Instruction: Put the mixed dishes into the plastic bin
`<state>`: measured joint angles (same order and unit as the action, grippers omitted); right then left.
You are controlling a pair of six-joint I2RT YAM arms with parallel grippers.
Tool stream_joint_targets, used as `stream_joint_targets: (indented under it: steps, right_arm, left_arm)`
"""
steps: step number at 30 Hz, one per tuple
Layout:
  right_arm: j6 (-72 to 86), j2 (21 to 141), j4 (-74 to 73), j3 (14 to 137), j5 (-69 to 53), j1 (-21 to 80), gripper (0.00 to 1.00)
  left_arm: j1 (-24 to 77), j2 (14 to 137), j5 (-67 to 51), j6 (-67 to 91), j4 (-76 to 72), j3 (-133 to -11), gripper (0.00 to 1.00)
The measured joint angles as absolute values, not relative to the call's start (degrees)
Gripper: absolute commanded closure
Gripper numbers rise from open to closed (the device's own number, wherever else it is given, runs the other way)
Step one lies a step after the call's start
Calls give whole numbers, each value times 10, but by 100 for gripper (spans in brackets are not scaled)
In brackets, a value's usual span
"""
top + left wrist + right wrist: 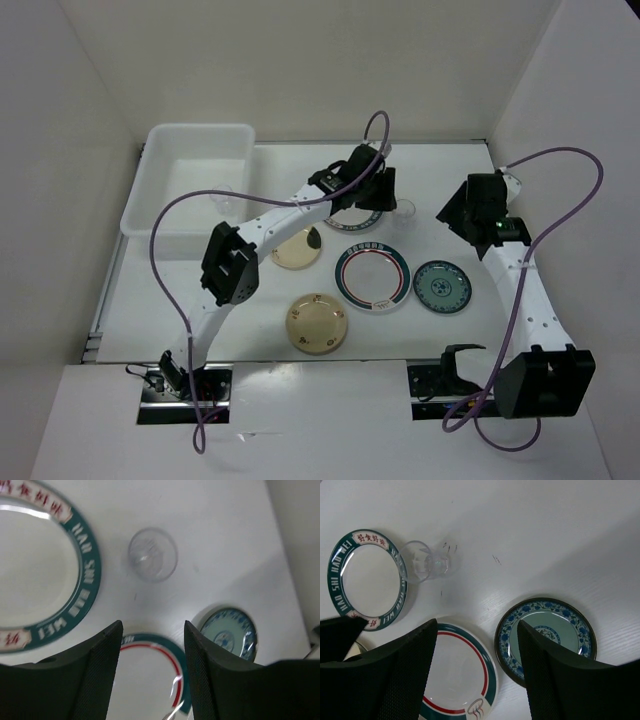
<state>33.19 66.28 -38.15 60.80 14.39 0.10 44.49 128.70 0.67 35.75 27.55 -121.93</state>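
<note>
Left gripper [152, 630] hangs above the table, jaws partly apart, holding nothing, near a small clear plastic cup [152, 555] and a green-rimmed lettered white plate [85, 580]. Right gripper [477, 625] stands wide and empty over bare table behind the teal patterned plate [545, 635]. The translucent white rectangular plastic bin [160, 215] sits at far left, well apart from these plates

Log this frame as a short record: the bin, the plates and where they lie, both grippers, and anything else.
bin: plastic bin, far left, no plate seen inside
plates on table: five, all outside the bin
centre: green-rimmed lettered plate, red-ringed plate
right: teal plate
near: cream plate
under left arm: second cream plate, partly hidden
left gripper: open, empty, over the green-rimmed lettered plate
right gripper: open, empty
other: clear cup beside the green-rimmed lettered plate
</note>
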Motion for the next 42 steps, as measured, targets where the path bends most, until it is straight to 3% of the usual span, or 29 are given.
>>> stream_joint_targets:
  steps: [4, 14, 42]
  right_arm:
    - [338, 630, -387, 592, 132, 1, 30]
    - [349, 585, -404, 587, 111, 1, 30]
    - [333, 585, -415, 585, 95, 1, 29]
  left_arm:
    - [453, 1359, 7, 379, 254, -1323, 42]
    - [473, 1481, 19, 409, 272, -1419, 45]
    - [477, 1500, 147, 387, 297, -1458, 50]
